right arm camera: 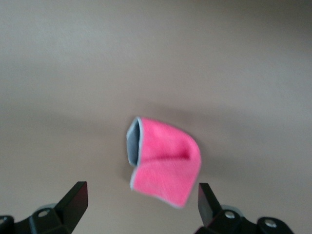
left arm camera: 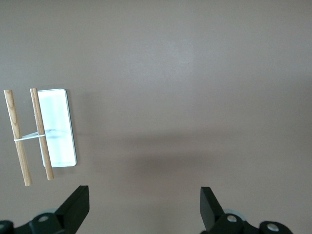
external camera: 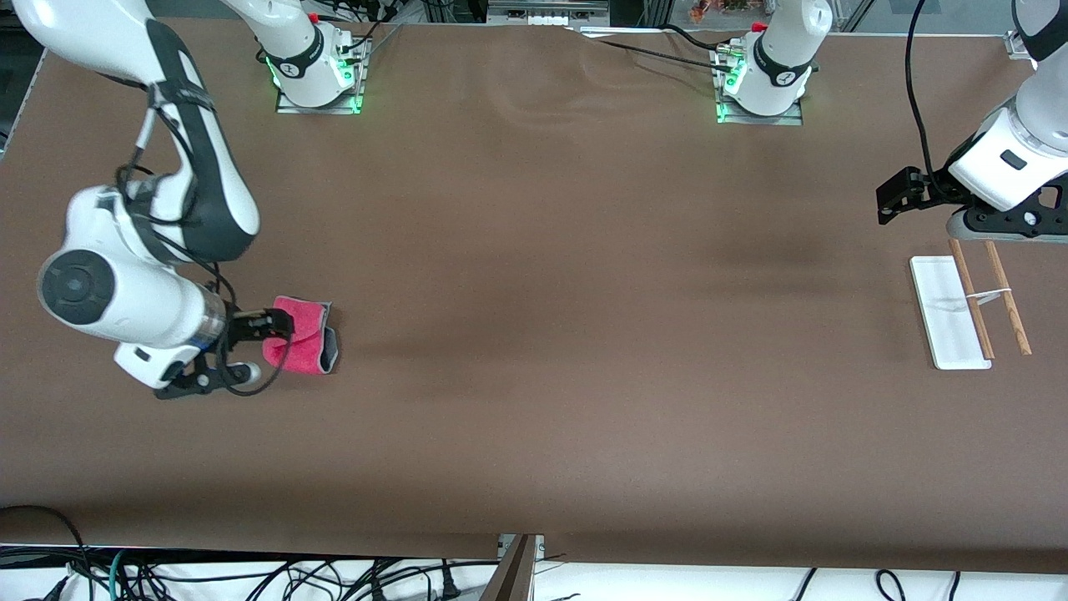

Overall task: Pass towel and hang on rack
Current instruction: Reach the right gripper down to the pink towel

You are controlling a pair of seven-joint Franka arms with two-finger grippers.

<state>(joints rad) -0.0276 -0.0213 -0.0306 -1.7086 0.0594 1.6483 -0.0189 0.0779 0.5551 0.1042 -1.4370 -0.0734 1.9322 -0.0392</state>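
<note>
The towel point(external camera: 302, 335), a folded pink-red cloth with a grey edge, lies on the table toward the right arm's end. My right gripper point(external camera: 274, 327) hangs well above the table, short of the towel, open and empty. In the right wrist view the towel point(right arm camera: 165, 168) lies ahead of the open right gripper point(right arm camera: 141, 205), its near corner seen between the spread fingers point(right arm camera: 74, 201). The rack point(external camera: 949, 310), two wooden rods point(external camera: 1008, 299) over a white base plate, stands toward the left arm's end. My left gripper point(external camera: 894, 200) is open and empty above the table beside the rack point(left arm camera: 57, 127), as the left wrist view point(left arm camera: 144, 208) shows.
The brown table top point(external camera: 567, 317) stretches wide between the towel and the rack. The two arm bases point(external camera: 317, 75) stand along the table's edge farthest from the front camera. Cables lie below the table's edge nearest that camera.
</note>
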